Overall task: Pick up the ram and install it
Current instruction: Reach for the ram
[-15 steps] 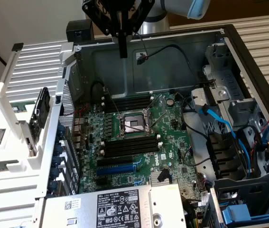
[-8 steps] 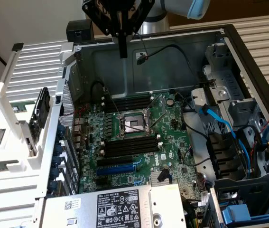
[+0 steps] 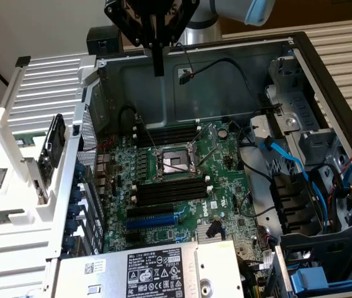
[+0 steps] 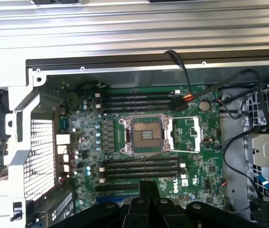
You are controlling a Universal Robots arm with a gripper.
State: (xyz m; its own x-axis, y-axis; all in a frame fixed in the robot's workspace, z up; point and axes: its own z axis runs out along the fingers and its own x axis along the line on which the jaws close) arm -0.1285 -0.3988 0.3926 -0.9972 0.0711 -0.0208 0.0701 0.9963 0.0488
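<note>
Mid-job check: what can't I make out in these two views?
- Exterior view: the pincer is cut off above by the picture's upper edge.
- Wrist view: the pincer covers part of the motherboard.
- Exterior view: things on the white rack are too small to identify.
- Exterior view: the power supply label's print is too small to read.

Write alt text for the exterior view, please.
An open computer case shows a green motherboard with an empty processor socket between two banks of black memory slots. Over its far wall, the robot arm's jaws hang shut.
</note>
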